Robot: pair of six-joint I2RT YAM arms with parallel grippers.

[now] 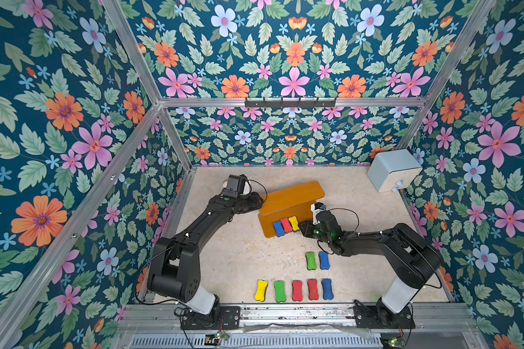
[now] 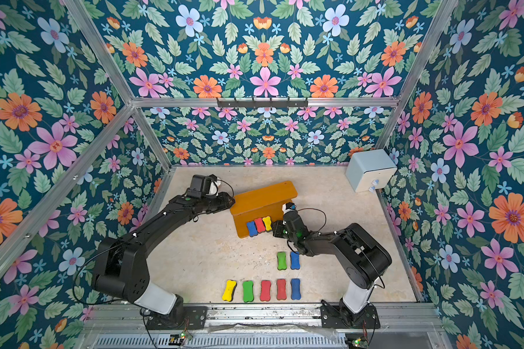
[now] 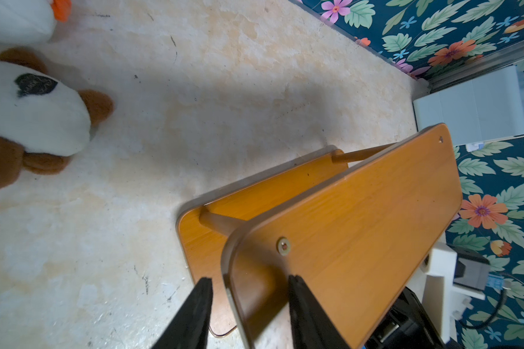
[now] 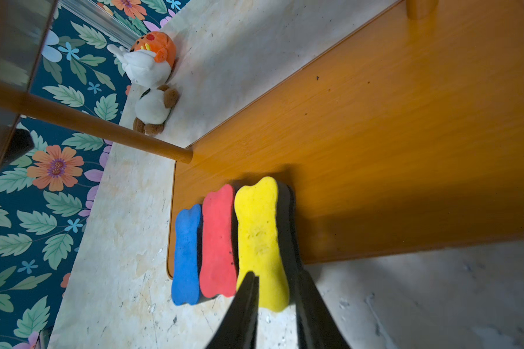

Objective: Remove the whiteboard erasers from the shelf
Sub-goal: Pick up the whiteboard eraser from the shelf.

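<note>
The shelf (image 1: 291,196) is sitting in the middle of the table (image 1: 224,256), three erasers (image 1: 286,225) standing side by side at the left end of its lower board, the rightmost eraser (image 4: 260,241) toward the board's middle. In front a pair of erasers (image 1: 310,260) is lying, nearer still a row of five (image 1: 297,290). The box (image 1: 394,170) is sitting far right, two plush toys (image 4: 153,107) far left.

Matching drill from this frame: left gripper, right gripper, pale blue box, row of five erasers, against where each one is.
Things:
1. left gripper
2. right gripper
3. pale blue box
4. row of five erasers

Places:
a. far corner of the table
b. just short of the yellow eraser on the lower board of the shelf
c. at the end of the shelf's top board
d. near edge of the table, off the shelf

Pairs: 1-c, 2-b, 3-a, 4-d
</note>
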